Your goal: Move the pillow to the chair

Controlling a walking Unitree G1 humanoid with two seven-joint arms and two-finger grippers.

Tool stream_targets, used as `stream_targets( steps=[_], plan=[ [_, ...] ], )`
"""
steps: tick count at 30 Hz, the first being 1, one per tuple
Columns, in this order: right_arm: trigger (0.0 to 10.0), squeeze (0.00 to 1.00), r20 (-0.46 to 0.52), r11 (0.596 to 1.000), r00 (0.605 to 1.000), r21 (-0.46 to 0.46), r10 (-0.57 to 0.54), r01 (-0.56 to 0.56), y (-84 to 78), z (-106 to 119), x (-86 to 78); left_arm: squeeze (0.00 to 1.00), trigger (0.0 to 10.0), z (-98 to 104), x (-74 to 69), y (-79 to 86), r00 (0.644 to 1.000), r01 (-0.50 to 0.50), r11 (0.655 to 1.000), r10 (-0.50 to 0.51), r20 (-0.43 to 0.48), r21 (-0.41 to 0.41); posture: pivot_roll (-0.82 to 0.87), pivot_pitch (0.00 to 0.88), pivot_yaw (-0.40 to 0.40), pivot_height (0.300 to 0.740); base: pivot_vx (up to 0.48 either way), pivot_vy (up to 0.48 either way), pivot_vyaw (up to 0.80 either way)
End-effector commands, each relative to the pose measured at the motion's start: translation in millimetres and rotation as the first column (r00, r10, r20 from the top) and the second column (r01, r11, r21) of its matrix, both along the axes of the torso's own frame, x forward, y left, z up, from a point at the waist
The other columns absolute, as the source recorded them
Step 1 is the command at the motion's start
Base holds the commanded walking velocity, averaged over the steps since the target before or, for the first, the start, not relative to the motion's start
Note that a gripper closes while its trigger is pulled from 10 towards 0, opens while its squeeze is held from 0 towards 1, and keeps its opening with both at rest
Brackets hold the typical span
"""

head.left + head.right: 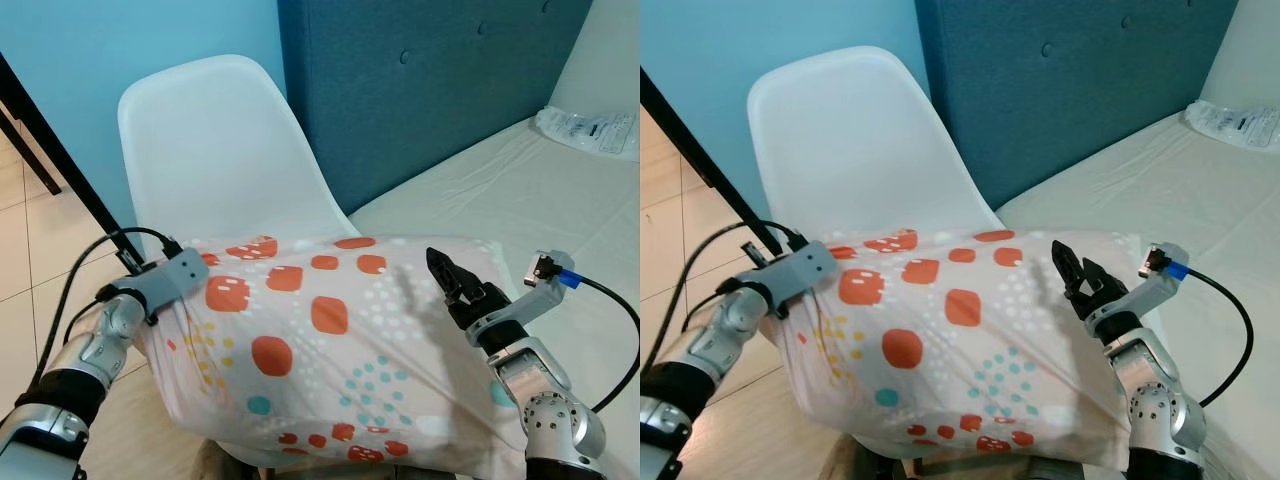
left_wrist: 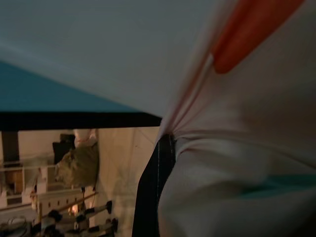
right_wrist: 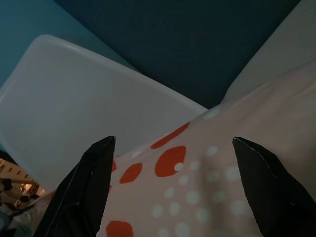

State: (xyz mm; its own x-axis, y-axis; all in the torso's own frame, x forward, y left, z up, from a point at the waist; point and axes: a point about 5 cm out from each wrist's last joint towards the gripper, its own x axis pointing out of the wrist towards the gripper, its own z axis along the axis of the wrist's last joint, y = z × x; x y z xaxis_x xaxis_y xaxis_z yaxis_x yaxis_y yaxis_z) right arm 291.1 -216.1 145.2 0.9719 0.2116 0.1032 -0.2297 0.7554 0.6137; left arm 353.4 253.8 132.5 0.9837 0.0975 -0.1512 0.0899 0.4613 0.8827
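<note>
Beside the bed [image 1: 520, 190] and its dark blue headboard [image 1: 430, 90], the white chair [image 1: 215, 150] stands with the pillow [image 1: 320, 350] resting over its seat, apparently delivered or nearly so. The left gripper [image 2: 160, 163] has its fingers pinched on a gathered fold at the pillow's left edge, likely to steady it while it settles. The right gripper [image 3: 175, 192] hovers over the pillow's right end with fingers spread wide, holding nothing. A clear plastic packet [image 1: 590, 130] lies on the bed; no readable writing appears anywhere.

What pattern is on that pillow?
Pale pillow with orange-red patches plus white and teal dots, clearest in left eye view.
</note>
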Motion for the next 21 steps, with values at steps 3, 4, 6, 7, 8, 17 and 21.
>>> stream_targets(
  steps=[3,4,6,7,8,17,21],
  plan=[
    [10.0,0.0,-0.018,1.0,1.0,0.003,-0.006,0.006,2.0,-5,0.4,0.0,0.0,10,-1.6,20.5,0.997,-0.068,0.997,0.068,0.023,0.021,-0.1,0.164,0.081,0.598,0.0,0.0,0.0],
    [10.0,0.0,-0.019,1.0,1.0,0.002,-0.006,0.006,2.3,-5,0.3,0.0,0.0,8,-1.4,17.9,0.998,-0.057,0.998,0.057,0.018,0.011,-0.1,0.164,0.081,0.598,0.0,0.0,0.0],
    [10.0,0.0,-0.026,1.0,1.0,-0.005,-0.005,0.005,3.4,-6,0.8,0.0,0.0,0,-0.8,-2.2,1.0,0.028,0.995,-0.029,-0.005,-0.1,-0.1,0.164,0.081,0.598,0.0,0.0,0.0],
    [10.0,0.0,-0.029,1.0,1.0,-0.008,-0.006,0.005,3.9,-7,1.1,0.0,0.0,-4,-1.1,-16.0,0.996,0.088,0.979,-0.092,-0.012,-0.183,-0.1,0.164,0.081,0.598,0.0,0.0,0.0],
    [10.0,0.0,-0.031,1.0,1.0,-0.011,-0.006,0.005,4.3,-7,1.3,0.0,0.0,-7,-2.3,-32.3,0.987,0.154,0.947,-0.162,-0.007,-0.284,-0.1,0.165,0.078,0.598,0.0,0.0,0.0],
    [10.0,0.0,-0.044,0.999,0.999,-0.034,-0.006,0.004,4.9,-9,2.0,1.0,10.0,12,-27.1,-115.0,0.828,0.399,0.339,-0.533,0.176,-0.852,-0.1,0.167,0.077,0.598,0.0,0.0,0.0],
    [10.0,0.0,-0.045,0.999,0.999,-0.037,-0.008,0.007,4.9,-9,2.4,1.0,10.0,25,-30.8,-115.8,0.788,0.421,0.195,-0.562,0.251,-0.886,-0.1,0.167,0.08,0.598,0.0,0.0,0.0]
  ],
)
